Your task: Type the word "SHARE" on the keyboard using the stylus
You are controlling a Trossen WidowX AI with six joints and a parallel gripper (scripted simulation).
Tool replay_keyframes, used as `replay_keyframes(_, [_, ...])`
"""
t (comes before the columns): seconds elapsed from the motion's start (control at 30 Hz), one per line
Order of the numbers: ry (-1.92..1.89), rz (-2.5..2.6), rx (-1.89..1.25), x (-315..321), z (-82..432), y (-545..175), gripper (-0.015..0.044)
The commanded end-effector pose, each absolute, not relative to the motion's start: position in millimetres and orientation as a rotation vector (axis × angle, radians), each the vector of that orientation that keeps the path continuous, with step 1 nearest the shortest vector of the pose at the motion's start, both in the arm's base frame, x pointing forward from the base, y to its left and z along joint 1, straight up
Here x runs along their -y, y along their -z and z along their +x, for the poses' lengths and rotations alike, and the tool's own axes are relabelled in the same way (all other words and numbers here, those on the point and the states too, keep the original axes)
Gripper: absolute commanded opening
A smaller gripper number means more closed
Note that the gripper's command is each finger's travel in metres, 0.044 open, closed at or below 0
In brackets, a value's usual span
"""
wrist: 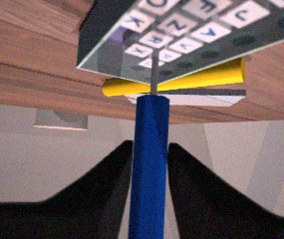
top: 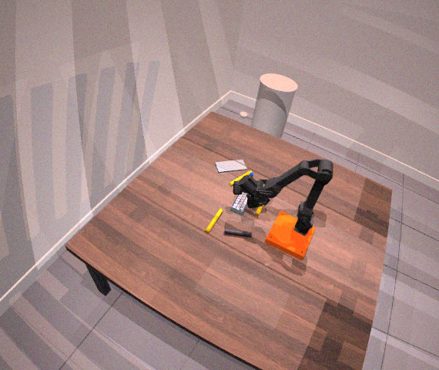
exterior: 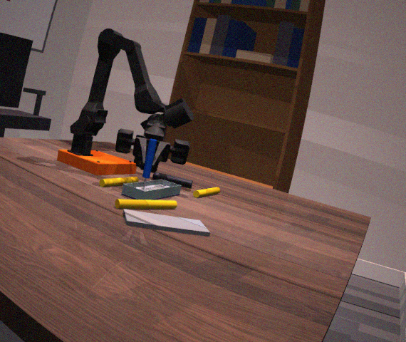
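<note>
My gripper is shut on the blue stylus, which stands nearly upright with its thin grey tip pointing down. The keyboard is a small grey-green tray of white lettered keys, below the gripper. In the wrist view the letters show turned over, and the tip ends near the R key and the P key. Whether the tip touches a key cannot be told. A purple patch shows beside the K key. The arm hides part of the keyboard in the top view.
Yellow rods lie around the keyboard: one beyond it, one to a side, one near the arm. A black cylinder and a pale slab lie nearby.
</note>
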State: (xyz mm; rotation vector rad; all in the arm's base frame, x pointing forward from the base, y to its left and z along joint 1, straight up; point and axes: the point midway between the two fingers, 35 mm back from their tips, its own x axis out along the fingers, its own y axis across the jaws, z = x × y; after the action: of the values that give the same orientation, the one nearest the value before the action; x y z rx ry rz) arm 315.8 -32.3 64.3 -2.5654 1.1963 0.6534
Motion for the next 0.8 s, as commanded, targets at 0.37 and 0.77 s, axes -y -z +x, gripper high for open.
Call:
replay_keyframes(0.37, [-0.663,-2.568,-1.193,32.0,315.8,-57.2,0.0081])
replay_keyframes(0.77, [-0.663,-2.568,-1.193,32.0,315.9,-52.3,0.0081])
